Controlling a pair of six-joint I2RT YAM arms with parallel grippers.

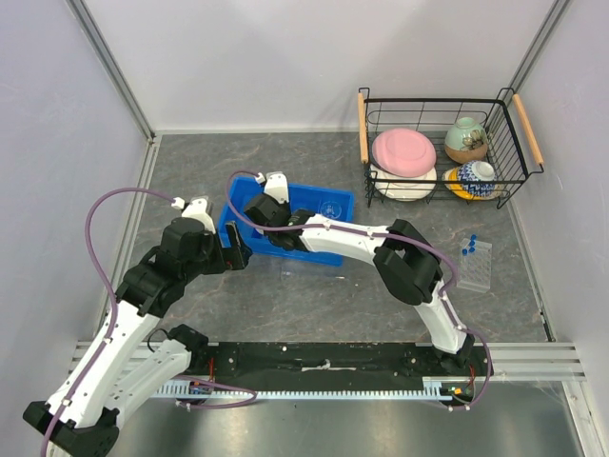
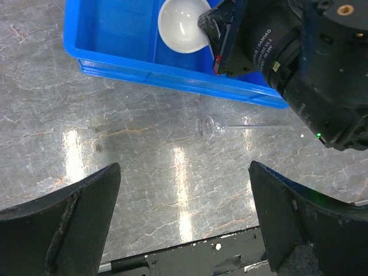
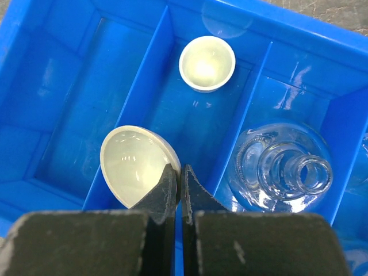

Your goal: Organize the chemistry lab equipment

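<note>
**Right wrist view: dish hanging over the tray, placing step in hand**

The right claw (image 3: 179, 172) is pinching the rim of a white dish (image 3: 135, 164), its jaws standing all but shut on the thin edge. The dish is hanging tilted inside the blue tray (image 3: 299, 34), over the divider between the left and middle compartments. A small dish (image 3: 207, 63) is sitting in the middle compartment and a glass flask (image 3: 284, 169) in the one to its right.

The step looks like setting this dish down with the others. The next move is calling for a shift clear of the divider, probably toward the small dish, then a low, level release so the dish is not tipping or knocking glass.

The left claw (image 2: 184, 190) is hovering wide open over the surface (image 2: 144, 149), gripping nothing. A glass funnel (image 2: 213, 126) is lying on its side just outside the tray. The tube rack (image 1: 474, 265) is standing well apart on the right, so both are waiting to be sorted
</note>
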